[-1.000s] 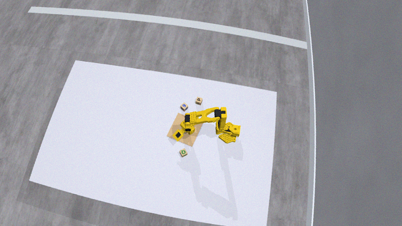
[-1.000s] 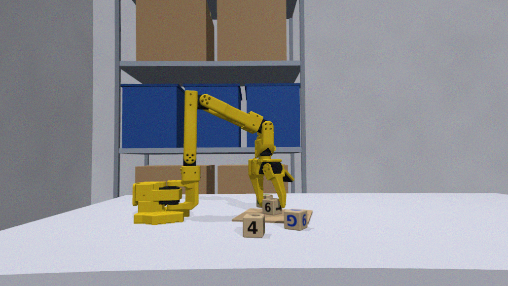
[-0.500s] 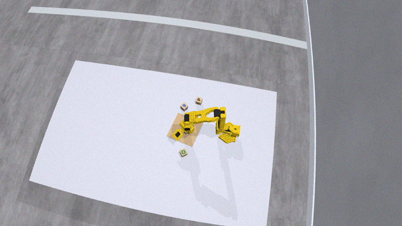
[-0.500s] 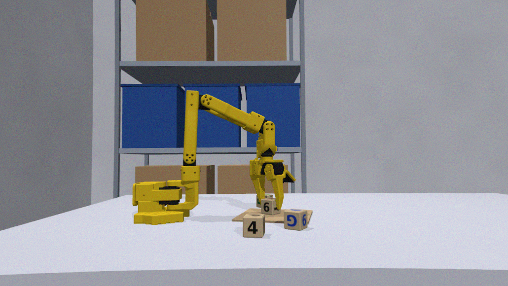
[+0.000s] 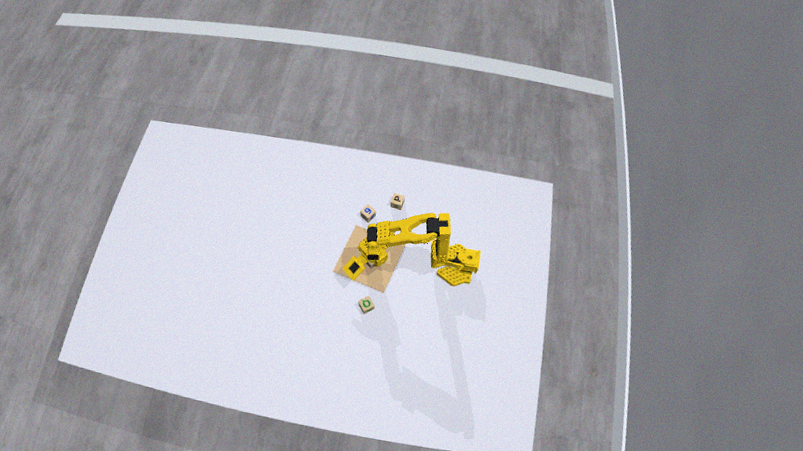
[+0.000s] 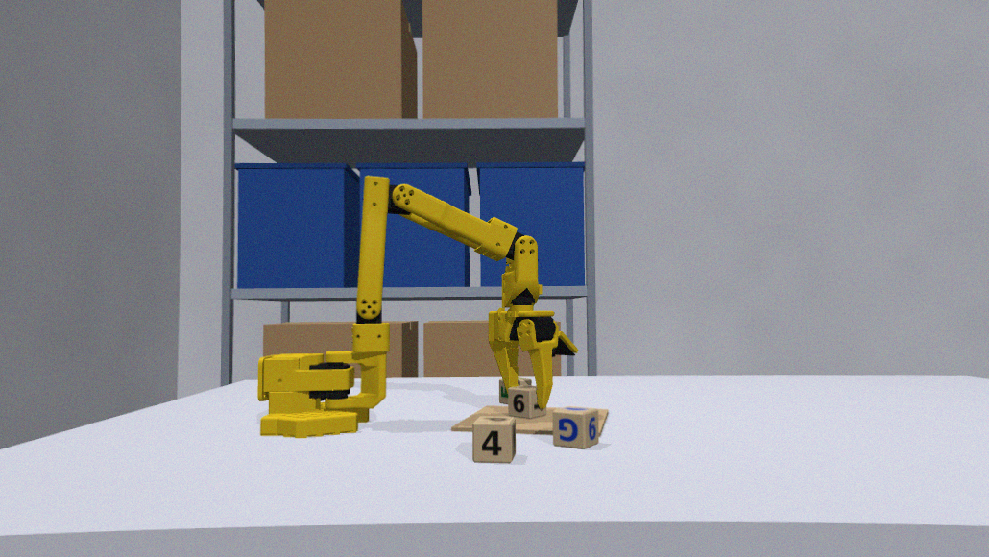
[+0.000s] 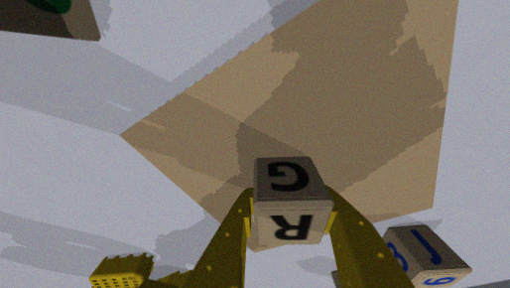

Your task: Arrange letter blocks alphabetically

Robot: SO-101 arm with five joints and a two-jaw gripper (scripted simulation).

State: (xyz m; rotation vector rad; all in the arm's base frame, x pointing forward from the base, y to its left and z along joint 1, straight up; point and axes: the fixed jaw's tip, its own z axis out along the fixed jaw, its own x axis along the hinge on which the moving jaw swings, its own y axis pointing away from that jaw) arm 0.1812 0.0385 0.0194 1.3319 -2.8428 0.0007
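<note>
- Gripper: grasping the R block, a finger against either side, over the tan mat.
- R block: black "R" on top and "G" on one side (both inverted in the wrist view); "6" on a side in the exterior view.
- P block: off the mat, black "P" on top, "4" on a side.
- Blue-marked block: off the mat, near the P block; a 6 or 9 on top, "G" and "J" among its sides.
- Green-marked block: off the opposite side of the mat; its top character (O or Q) is too small to tell.
</note>
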